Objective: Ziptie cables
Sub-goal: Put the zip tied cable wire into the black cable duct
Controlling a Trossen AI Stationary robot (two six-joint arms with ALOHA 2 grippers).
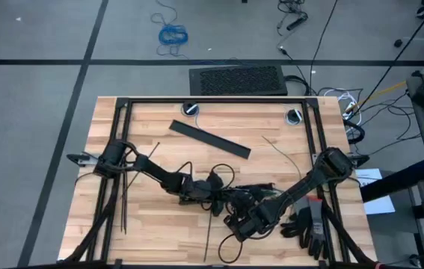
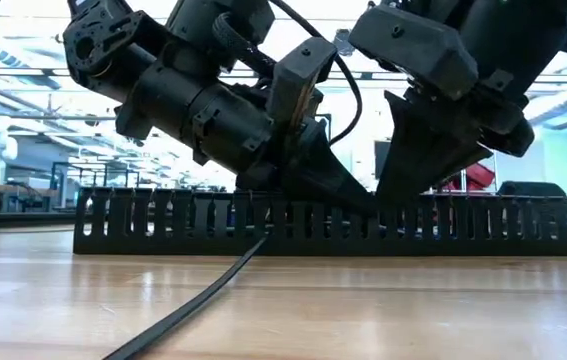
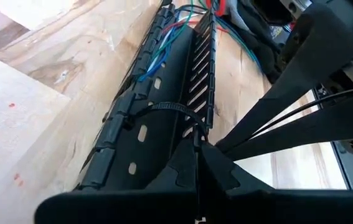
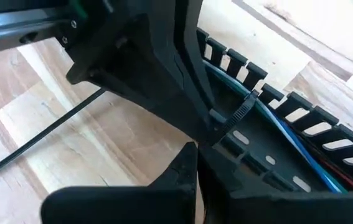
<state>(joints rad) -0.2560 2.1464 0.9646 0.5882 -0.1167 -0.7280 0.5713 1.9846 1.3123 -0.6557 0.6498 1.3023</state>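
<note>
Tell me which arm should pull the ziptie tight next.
Probably left. In its wrist view, the left gripper sits right at the ziptie looped over the slotted bar. The right gripper is close too.

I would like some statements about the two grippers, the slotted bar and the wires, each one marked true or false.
1. The cables lie inside the slotted bar. True.
2. A ziptie already loops across the slotted bar. True.
3. The left gripper waits at the table's far edge. False: it works at the bar near the table's middle, close to the right gripper.
4. The flat black bar lies on top of the slotted bar. False: it lies apart, farther back on the table.
5. Spare zipties lie near the left arm's base. True.
</note>
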